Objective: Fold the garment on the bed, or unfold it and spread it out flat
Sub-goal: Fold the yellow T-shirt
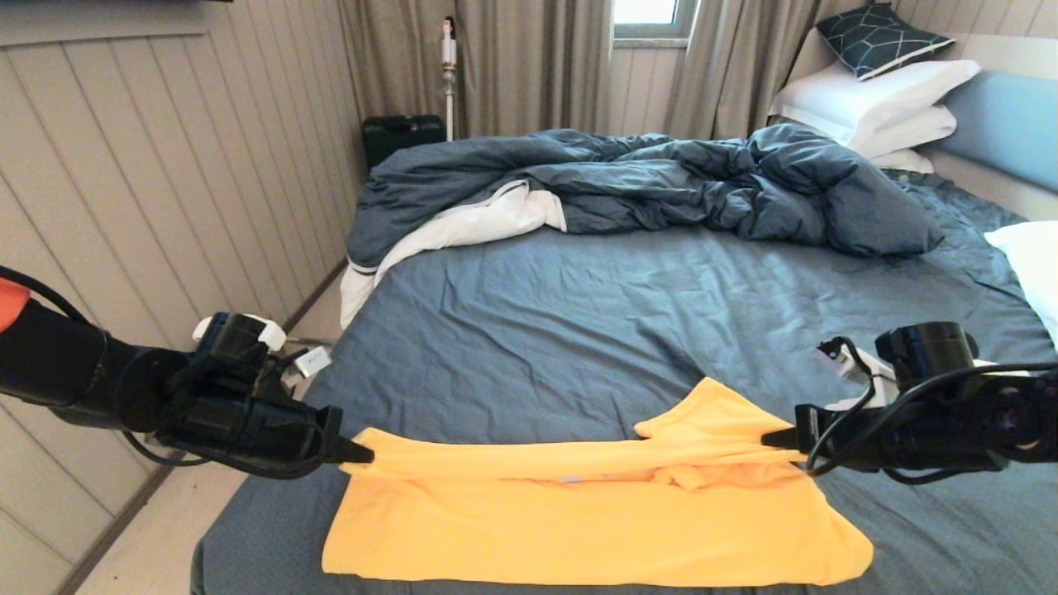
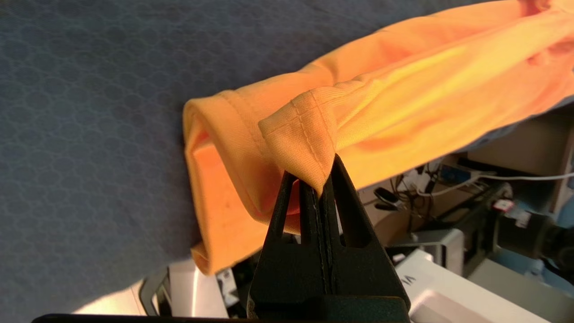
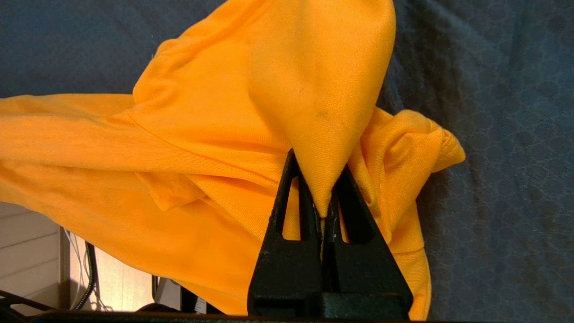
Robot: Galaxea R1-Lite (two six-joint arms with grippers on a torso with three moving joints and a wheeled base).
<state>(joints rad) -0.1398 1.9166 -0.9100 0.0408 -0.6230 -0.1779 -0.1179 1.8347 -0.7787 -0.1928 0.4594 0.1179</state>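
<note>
The near hem of the bright yellow short-sleeved T-shirt [image 1: 579, 529] ran close to the lower edge of the head view, and its chest print was folded out of sight; only a small pale mark showed in the crease along its middle. The shirt lay across the near end of the large bed with the dark blue-grey sheet [image 1: 579, 330], its upper layer lifted and pulled taut between the two grippers. The black left gripper [image 1: 364, 453], at the bed's left edge, had its fingers pressed together on a stitched hem corner of the shirt [image 2: 309, 148]; in the left wrist view that gripper [image 2: 323, 179] pinched the fold just at its tips. The black right gripper [image 1: 773, 438], reaching in from the right, was likewise clamped on a point of yellow cloth, seen in the right wrist view [image 3: 325, 206], with a bunched sleeve just beside it. Both arms were cut off by the sides of the head view.

Beyond the shirt the sheet was bare and creased. Farther back lay a rumpled dark blue duvet with white lining [image 1: 645, 182], and to the right white pillows [image 1: 876, 99] stacked against a light blue padded headboard [image 1: 1008, 124], topped by a dark patterned cushion [image 1: 880, 37]. A pale panelled wall [image 1: 165, 207] ran along the left. At the far end stood a black case [image 1: 401, 136], an upright stick vacuum [image 1: 449, 74] and beige curtains [image 1: 537, 58] beside a small window [image 1: 649, 16].
</note>
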